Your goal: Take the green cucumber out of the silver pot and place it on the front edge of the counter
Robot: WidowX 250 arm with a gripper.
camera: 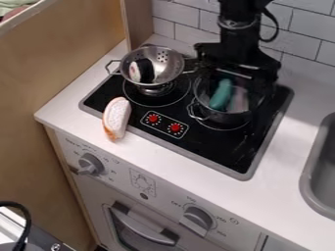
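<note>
The gripper (239,73), open or closed I cannot tell, hangs over the pot (226,117), whose walls contain the teal toy (221,94).

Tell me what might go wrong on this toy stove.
The gripper hangs low at the back of the pot, so a sideways move might knock it. The colander is close by too; a swing that way could tip it. The bread lies across the cooktop's edge, so a bump might shift it.

The colander (173,62) stands behind bread (117,117), left of pot (229,117).
</note>
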